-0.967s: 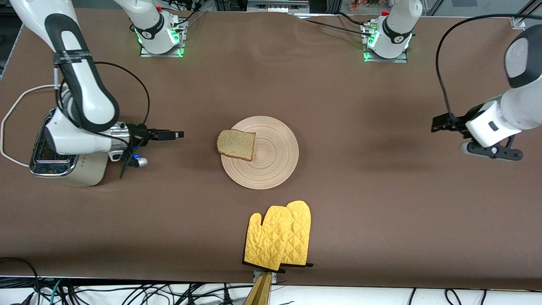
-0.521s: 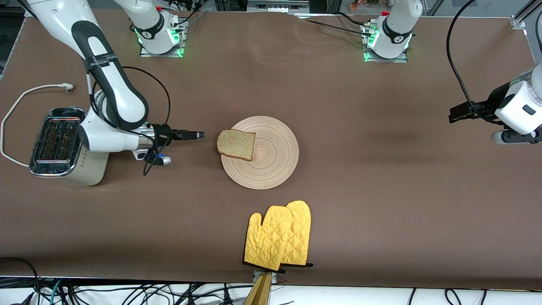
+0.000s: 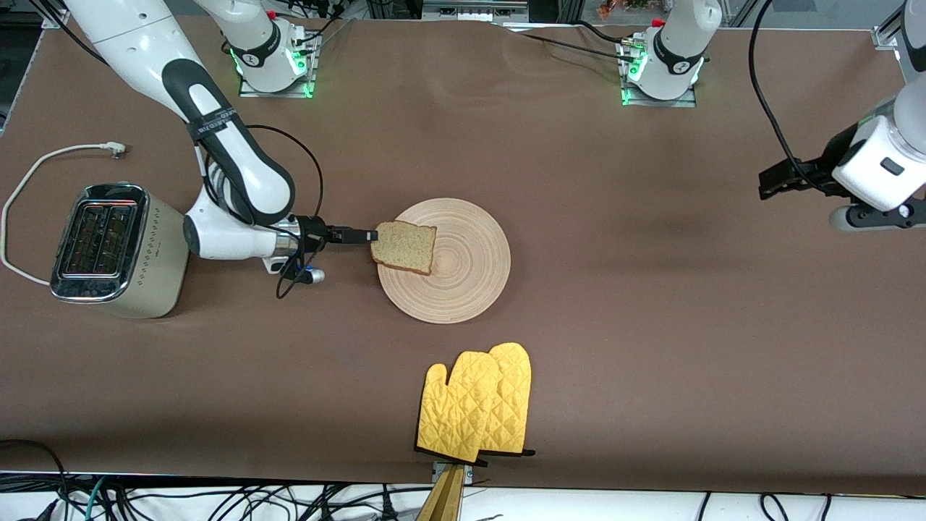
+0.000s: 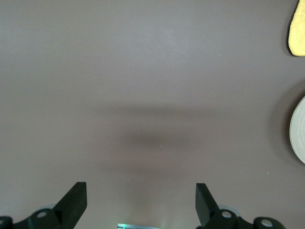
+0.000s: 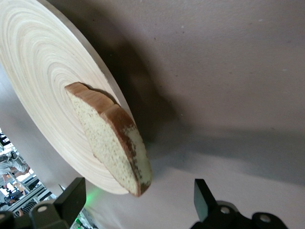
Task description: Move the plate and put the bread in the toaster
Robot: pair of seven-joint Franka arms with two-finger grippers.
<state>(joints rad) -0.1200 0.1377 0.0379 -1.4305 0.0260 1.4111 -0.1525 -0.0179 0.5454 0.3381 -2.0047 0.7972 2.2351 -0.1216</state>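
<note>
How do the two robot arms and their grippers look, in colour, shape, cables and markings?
Both arms have glossy white rounded shells with black joint sections. The right arm bears a black band with small white lettering; thin black cables loop beside each wrist. The right gripper and left gripper have slim black fingers. Green lights glow at both bases.

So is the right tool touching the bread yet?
Apart. The right wrist view shows the right tool open, fingers either side of the bread with gaps.
</note>
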